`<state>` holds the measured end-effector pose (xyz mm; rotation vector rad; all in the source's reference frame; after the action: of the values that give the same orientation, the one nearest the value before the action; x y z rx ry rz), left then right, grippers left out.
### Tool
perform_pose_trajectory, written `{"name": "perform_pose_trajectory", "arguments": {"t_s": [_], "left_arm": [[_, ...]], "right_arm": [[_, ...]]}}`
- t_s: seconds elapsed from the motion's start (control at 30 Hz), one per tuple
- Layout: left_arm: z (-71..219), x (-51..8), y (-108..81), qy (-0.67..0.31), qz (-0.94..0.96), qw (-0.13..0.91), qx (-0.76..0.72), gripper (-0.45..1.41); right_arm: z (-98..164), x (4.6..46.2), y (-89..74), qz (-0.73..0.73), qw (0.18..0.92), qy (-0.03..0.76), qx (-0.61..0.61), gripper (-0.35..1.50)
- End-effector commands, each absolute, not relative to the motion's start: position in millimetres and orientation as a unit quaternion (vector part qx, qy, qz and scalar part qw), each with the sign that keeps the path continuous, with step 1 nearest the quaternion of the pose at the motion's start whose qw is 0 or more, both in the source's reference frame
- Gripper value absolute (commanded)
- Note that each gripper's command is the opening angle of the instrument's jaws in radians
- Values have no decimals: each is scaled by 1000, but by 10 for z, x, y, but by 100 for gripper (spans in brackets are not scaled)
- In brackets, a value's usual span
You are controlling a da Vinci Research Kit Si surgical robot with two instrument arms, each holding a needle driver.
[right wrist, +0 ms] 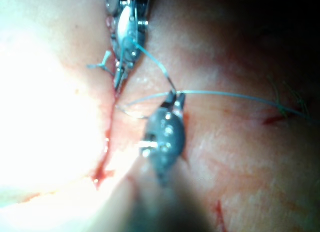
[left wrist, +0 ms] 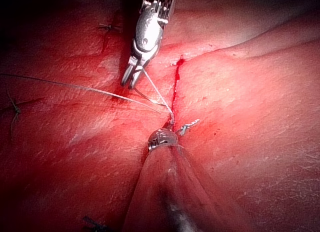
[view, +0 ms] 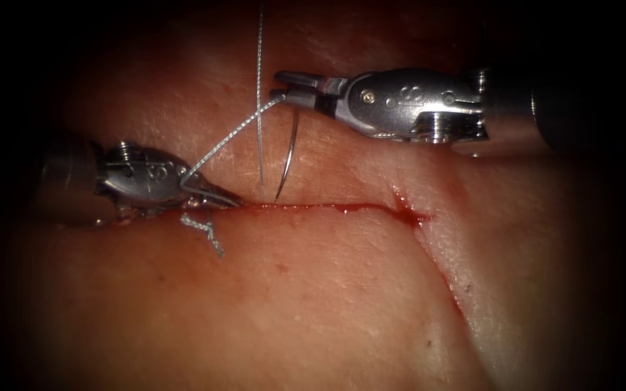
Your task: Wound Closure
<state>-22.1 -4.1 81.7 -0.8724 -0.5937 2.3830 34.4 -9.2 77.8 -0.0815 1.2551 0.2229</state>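
The needle hangs from my right tool, gripped near its blunt thread end, curve dropping toward the cut with the point just above the tissue on the upper side; as far as I can see it is not in the tissue, point looks free; held that way, I judge, to keep the sharp end clear while the thread is managed; thread runs taut from my right jaws down-left to my left tool, whose jaws are closed on it right at the left end of the cut; another strand rises straight up out of view from near the needle point; short cut ends of thread lie just below the cut beside my left tip, likely a finished knot; red fluid pools along the cut, thickest at its right end; pose: my right tool comes in level from the right, wrist straight, jaws pointing left, above the cut; my left tool lies low from the left, tip angled down onto the cut line; left wrist view shows my left tool near the cut with the right tool beyond it.
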Motion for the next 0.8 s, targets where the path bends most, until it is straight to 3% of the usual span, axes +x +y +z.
{"name": "perform_pose_trajectory", "arguments": {"t_s": [0.03, 0.8], "left_arm": [[824, -226, -43, -220, 882, 264, -323, -45], [818, -226, -44, -221, 882, 262, -324, -45]], "right_arm": [[776, 357, -95, 101, 800, 591, -34, -35], [773, 374, -108, 68, 766, 639, 32, -35]]}}
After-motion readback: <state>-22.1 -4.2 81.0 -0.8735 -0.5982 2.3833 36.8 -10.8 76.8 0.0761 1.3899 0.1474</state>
